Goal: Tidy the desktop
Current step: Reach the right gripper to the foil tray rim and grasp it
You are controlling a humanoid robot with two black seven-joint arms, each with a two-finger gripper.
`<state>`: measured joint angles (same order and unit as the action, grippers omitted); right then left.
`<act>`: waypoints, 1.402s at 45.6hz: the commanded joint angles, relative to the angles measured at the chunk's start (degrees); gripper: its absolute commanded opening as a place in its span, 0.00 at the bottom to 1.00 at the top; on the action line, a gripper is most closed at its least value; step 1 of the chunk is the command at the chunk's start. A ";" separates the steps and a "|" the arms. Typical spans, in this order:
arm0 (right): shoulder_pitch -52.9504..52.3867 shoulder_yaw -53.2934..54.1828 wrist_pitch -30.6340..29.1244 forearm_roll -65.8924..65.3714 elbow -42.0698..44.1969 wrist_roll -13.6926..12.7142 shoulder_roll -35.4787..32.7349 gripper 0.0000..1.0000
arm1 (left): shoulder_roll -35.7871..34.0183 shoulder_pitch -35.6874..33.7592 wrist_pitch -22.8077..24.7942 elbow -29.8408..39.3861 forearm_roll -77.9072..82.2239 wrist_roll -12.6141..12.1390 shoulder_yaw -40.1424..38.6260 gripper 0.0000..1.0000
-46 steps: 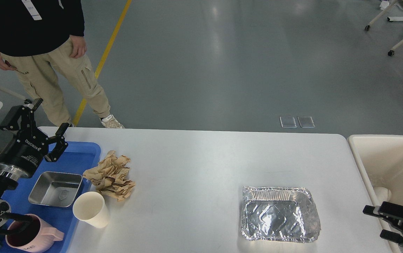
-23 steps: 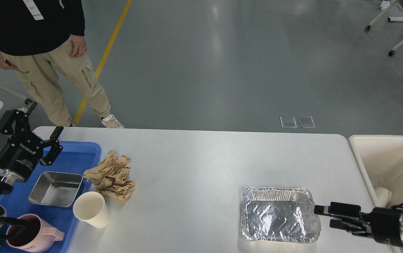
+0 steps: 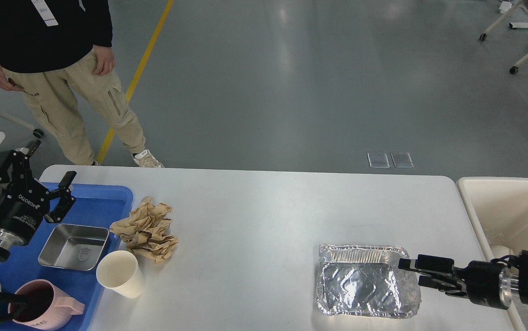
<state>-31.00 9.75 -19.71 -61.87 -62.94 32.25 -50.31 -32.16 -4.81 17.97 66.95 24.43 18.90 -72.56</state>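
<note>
On the near right of the white surface (image 3: 255, 216), foil tray (image 3: 360, 287): light, thin, easily crushed. Grip its right rim. Right hand (image 3: 413, 272) there, slightly parted, empty; left hand (image 3: 38, 184) open, empty.

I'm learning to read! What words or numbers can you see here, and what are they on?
"ROBOTIQ", in white letters on the black body of the left gripper; the smaller print beneath it is too small to read.
"ME", the end of a word on the pink mug; the rest is cut off.
The white tag on the person's black top has print too blurred to read.
The stainless steel dish shows a crest, no readable words.
</note>
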 commanded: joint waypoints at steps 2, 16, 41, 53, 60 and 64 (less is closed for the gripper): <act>0.07 0.00 -0.07 0.00 1.32 0.00 0.12 1.00 | -0.01 0.15 0.05 0.02 -0.09 0.08 -0.48 0.97; 0.59 -0.96 -0.07 0.17 6.68 -0.08 1.18 1.00 | 0.08 0.33 0.05 0.02 -0.09 0.17 -0.48 0.97; 0.94 -1.05 0.55 0.35 10.02 -0.08 8.21 1.00 | 0.08 0.42 0.05 0.02 0.00 0.43 -0.48 0.97; 1.73 -1.14 0.72 0.26 14.16 0.00 12.16 1.00 | -0.01 0.59 0.05 0.02 0.00 0.96 -0.57 0.97; 2.61 -1.14 1.34 -0.09 14.33 0.09 12.87 1.00 | -0.01 0.68 0.05 0.02 0.00 1.05 -0.65 0.97; 2.88 -1.32 2.39 -0.27 14.51 0.09 13.40 0.99 | -0.01 0.68 0.05 0.02 -0.09 1.05 -0.65 0.97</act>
<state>-28.61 8.59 -18.48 -61.92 -48.64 32.33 -37.57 -32.17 -4.13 18.02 66.98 24.43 19.90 -73.21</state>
